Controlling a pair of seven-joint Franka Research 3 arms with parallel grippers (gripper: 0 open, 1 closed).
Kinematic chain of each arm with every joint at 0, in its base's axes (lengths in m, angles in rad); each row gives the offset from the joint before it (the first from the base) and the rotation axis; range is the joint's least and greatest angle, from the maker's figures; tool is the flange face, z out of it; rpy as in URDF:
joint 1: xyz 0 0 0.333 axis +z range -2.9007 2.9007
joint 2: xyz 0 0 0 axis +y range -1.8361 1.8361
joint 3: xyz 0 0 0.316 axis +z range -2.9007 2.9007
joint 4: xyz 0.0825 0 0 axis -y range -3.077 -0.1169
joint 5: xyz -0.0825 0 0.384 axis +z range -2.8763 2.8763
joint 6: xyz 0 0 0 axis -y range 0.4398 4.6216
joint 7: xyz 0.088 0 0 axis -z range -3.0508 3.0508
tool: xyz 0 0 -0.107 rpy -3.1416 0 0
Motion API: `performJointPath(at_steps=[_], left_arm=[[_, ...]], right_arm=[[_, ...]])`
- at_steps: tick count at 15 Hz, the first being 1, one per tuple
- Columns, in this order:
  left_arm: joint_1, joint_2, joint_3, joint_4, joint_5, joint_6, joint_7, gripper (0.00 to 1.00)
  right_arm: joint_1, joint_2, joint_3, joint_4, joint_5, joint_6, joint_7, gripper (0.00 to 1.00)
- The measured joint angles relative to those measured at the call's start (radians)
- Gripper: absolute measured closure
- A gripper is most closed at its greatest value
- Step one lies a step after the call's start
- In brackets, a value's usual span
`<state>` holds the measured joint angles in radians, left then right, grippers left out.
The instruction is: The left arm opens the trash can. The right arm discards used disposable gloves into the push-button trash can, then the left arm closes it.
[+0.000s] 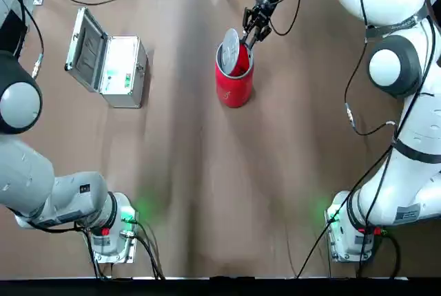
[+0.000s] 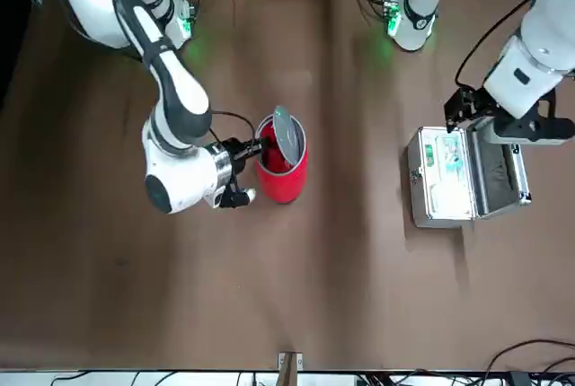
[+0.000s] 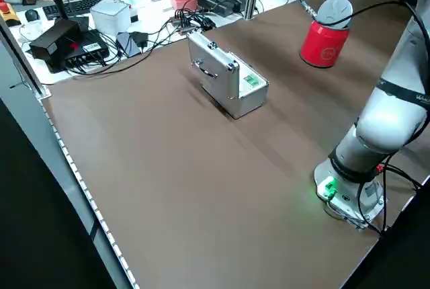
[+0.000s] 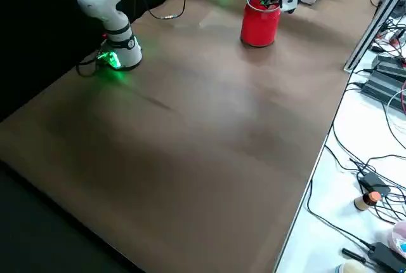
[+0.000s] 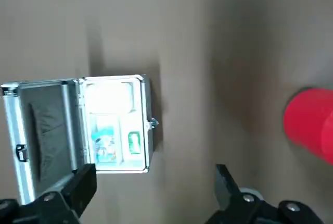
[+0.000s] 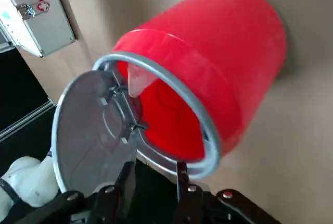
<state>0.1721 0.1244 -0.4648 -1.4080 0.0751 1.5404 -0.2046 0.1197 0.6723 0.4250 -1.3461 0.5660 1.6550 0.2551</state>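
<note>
right claw [image 6: 153, 168] is at the trash can [image 1: 234, 82], by the rim; in the top view it sits upper center-right of the frame, reaching down from the upper right. its two fingers are apart, partway open, with no object visible between them. in the right wrist view the fingertips are close to the rim and the raised lid [image 6: 96, 130], contact can't be told.

trash can is red, upright on the desk [image 1: 207, 193], upper center of the top view and center-right of the upper half in the front view. lid is up, tilted on its hinge, mouth of the can open. a pale translucent piece [image 6: 139, 79] shows just inside the rim in the right wrist view; can't tell what it is.

left claw [image 5: 156, 173] is wide open, fingers well apart, nothing between them. it is raised over the desk near the silver case [image 1: 110, 62], at the right side of the front view, upper half.

silver case is open on the desk, upper left of the top view, well apart from the can. inside it are a blue and white packet [image 5: 105, 143] and a green item [image 5: 134, 142]. cables [image 3: 144, 47] and other gear lie on the white table [image 3: 161, 10] along the top of the left side view.
</note>
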Motion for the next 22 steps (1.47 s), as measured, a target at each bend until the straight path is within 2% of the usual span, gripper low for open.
performJointPath(at_steps=[3, 5, 6, 7, 8, 11, 13, 14, 15, 16, 20, 21, 22], left_arm=[[-0.003, 0.021, -0.073, -0.013, -0.004, 0.000, -0.001, 0.00], [-0.006, 0.053, -0.142, -0.018, -0.034, 0.000, -0.004, 0.00], [-0.008, 0.073, -0.176, -0.019, -0.070, 0.000, -0.016, 0.00], [-0.017, 0.118, -0.237, -0.022, -0.159, 0.000, -0.043, 0.00], [-0.027, 0.145, -0.261, -0.024, -0.195, 0.000, -0.056, 0.00], [-0.090, 0.223, -0.290, -0.025, -0.244, 0.009, -0.090, 0.00], [-0.150, 0.259, -0.292, -0.025, -0.250, 0.048, -0.141, 0.03], [-0.180, 0.272, -0.293, -0.024, -0.251, 0.082, -0.175, 0.10], [-0.207, 0.282, -0.294, -0.024, -0.251, 0.119, -0.216, 0.11], [-0.229, 0.288, -0.295, -0.023, -0.251, 0.148, -0.253, 0.18], [-0.247, 0.295, -0.295, -0.019, -0.251, 0.167, -0.296, 0.57], [-0.243, 0.296, -0.294, -0.017, -0.251, 0.167, -0.305, 0.66], [-0.240, 0.298, -0.294, -0.017, -0.251, 0.167, -0.319, 0.75]], right_arm=[[-0.070, -0.008, -0.005, 0.039, -0.001, -0.048, 0.002, 0.60], [-0.150, -0.017, -0.008, 0.087, -0.012, -0.108, 0.000, 0.60], [-0.194, -0.021, -0.008, 0.113, -0.046, -0.136, -0.004, 0.60], [-0.268, -0.030, -0.007, 0.150, -0.153, -0.163, -0.010, 0.60], [-0.297, -0.033, -0.007, 0.156, -0.211, -0.165, -0.013, 0.60], [-0.380, -0.039, -0.006, 0.163, -0.364, -0.165, -0.100, 0.60], [-0.440, -0.064, -0.007, 0.176, -0.420, -0.178, -0.165, 0.59], [-0.466, -0.084, -0.007, 0.180, -0.447, -0.187, -0.185, 0.58], [-0.486, -0.106, -0.007, 0.183, -0.478, -0.194, -0.196, 0.52], [-0.496, -0.128, -0.006, 0.183, -0.510, -0.198, -0.204, 0.43], [-0.493, -0.195, -0.003, 0.183, -0.576, -0.199, -0.205, 0.08], [-0.494, -0.214, -0.003, 0.183, -0.581, -0.199, -0.204, 0.02], [-0.498, -0.235, -0.003, 0.184, -0.585, -0.199, -0.204, 0.01]])
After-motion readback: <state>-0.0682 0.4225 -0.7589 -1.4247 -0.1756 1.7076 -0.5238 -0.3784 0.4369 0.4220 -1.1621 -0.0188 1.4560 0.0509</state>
